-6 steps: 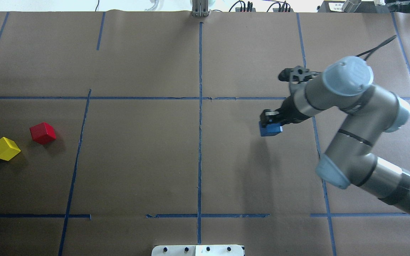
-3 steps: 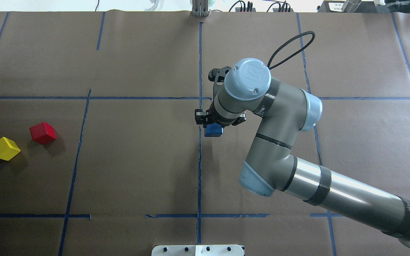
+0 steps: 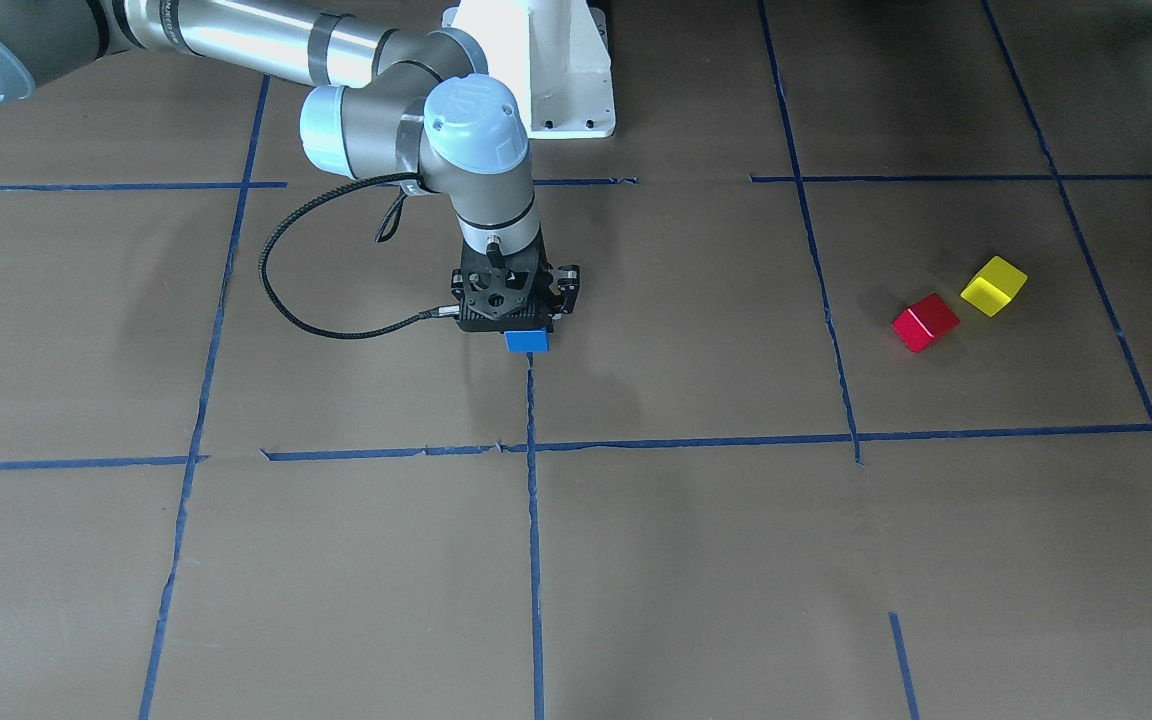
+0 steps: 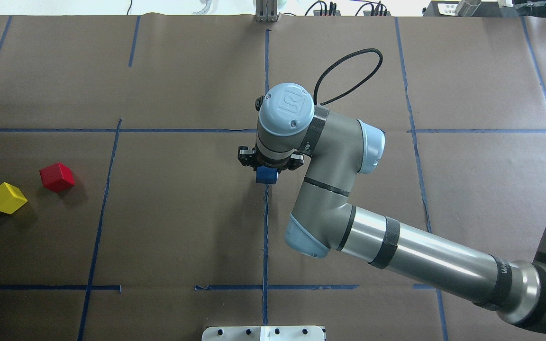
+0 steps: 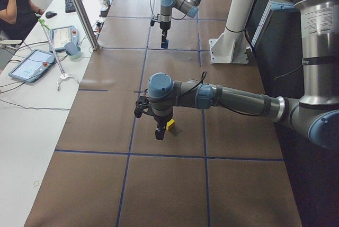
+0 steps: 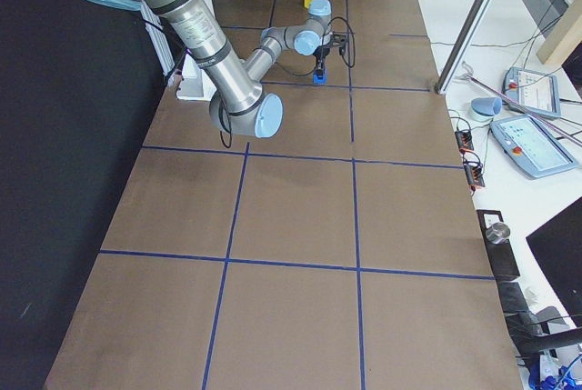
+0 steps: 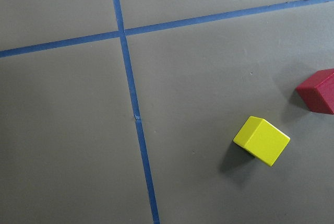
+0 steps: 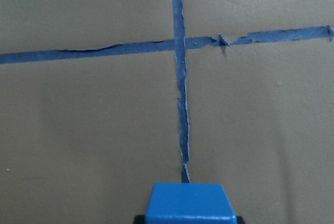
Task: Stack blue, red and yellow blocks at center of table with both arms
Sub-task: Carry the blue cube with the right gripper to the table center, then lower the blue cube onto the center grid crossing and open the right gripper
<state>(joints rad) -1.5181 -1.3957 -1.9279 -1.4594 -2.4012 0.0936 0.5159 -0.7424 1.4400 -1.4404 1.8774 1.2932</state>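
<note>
Plainly, the first block of the stack is being set down. Far out on the left of the table (image 4: pixel 183 222) lie the yellow block (image 4: pixel 6 198) and, near it, the red block (image 4: pixel 57 177), apart from each other and neither one held. The left pincer (image 5: pixel 159 132) hangs over them, but only the side camera shows it, so I cannot tell whether it is released or clenched. At the middle, the right pincer (image 4: pixel 267 169) points straight down, grasping the blue block (image 4: pixel 267 176) over the long centre tape line (image 4: pixel 265 227), a little short of the tape crossing (image 8: pixel 178 42). The block looks low, though I cannot tell whether it touches the paper. Further right, the right arm (image 4: pixel 396 246) stretches in from the table's edge. The next move, I judge, calls for lowering the block flat onto the table, letting go cleanly and lifting straight up. That would leave room for the left arm (image 5: pixel 233 97) to bring another block on top.
</note>
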